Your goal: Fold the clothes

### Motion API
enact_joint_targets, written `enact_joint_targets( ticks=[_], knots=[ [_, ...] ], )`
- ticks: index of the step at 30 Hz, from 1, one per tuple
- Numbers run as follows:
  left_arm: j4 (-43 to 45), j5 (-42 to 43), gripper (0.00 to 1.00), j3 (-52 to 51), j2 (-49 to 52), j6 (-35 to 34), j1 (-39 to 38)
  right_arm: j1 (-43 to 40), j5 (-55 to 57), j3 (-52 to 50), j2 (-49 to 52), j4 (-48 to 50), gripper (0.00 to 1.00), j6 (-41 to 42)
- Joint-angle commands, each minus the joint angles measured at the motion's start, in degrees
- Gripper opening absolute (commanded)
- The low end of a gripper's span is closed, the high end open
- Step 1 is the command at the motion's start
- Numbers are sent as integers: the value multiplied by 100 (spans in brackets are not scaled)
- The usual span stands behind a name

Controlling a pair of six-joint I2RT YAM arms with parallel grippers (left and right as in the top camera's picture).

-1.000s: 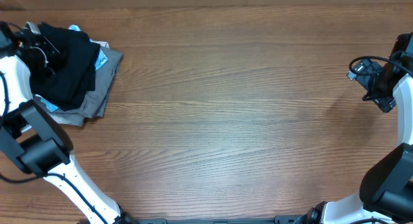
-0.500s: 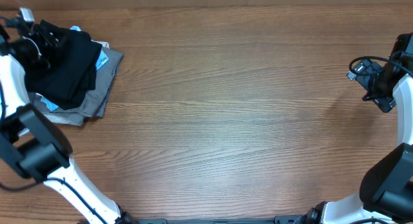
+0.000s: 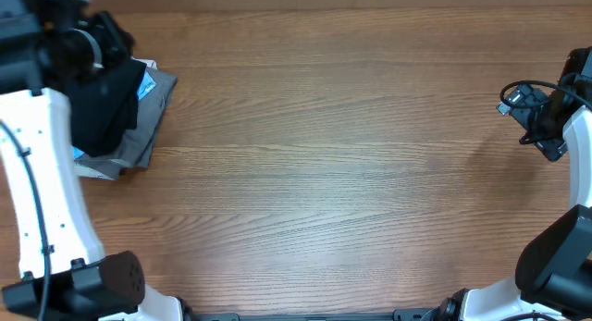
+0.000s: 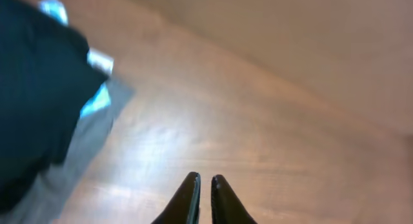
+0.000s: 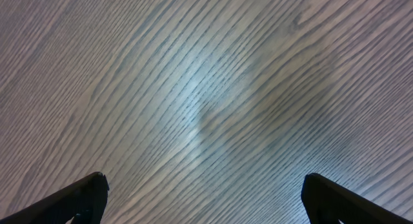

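The black T-shirt (image 3: pixel 102 113) lies crumpled on top of a pile at the table's far left; it also shows at the left of the left wrist view (image 4: pixel 35 88). My left gripper (image 3: pixel 116 34) is raised above the pile's right edge. In the left wrist view its fingers (image 4: pixel 205 179) are shut with only a thin gap and hold nothing, over bare wood to the right of the shirt. My right gripper (image 3: pixel 532 113) hovers at the far right edge, and its fingers (image 5: pixel 203 185) are wide open and empty over bare table.
Under the black shirt lie a grey garment (image 3: pixel 143 136) (image 4: pixel 71 159) and a light-blue garment (image 3: pixel 144 88) (image 4: pixel 97 101). The wooden table (image 3: pixel 333 173) stretches between the two arms. The left arm hides part of the pile from above.
My left arm has lifted off the pile and swung up and to the right. The black shirt stays on the pile. The right arm has not moved.
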Motion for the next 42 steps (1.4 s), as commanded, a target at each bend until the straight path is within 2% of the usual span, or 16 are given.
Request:
enact_joint_targets(
  ticks=[1,2,3,4,6,37,42],
  knots=[
    [-184,-1244,23,-61,256,-11,-398,-4,55,7,-28,13,100,-11],
    [-219,-1388,30,-61,306,-13,-503,-4,55,7,-28,13,100,-11],
    [-249,-1497,47,-61,361,-13,-619,-4,55,7,-28,13,100,-11],
    [-258,-1508,57,-61,404,-13,-686,-4,55,7,-28,13,100,-11],
    [-256,-1486,100,-61,483,-13,-778,-4,55,7,-28,13,100,-9],
    [-256,-1469,100,-61,640,-15,-868,-2,55,7,-31,13,100,-11],
    [-256,-1469,100,-61,640,-15,-868,55,55,7,-382,13,100,-11]
  ],
)
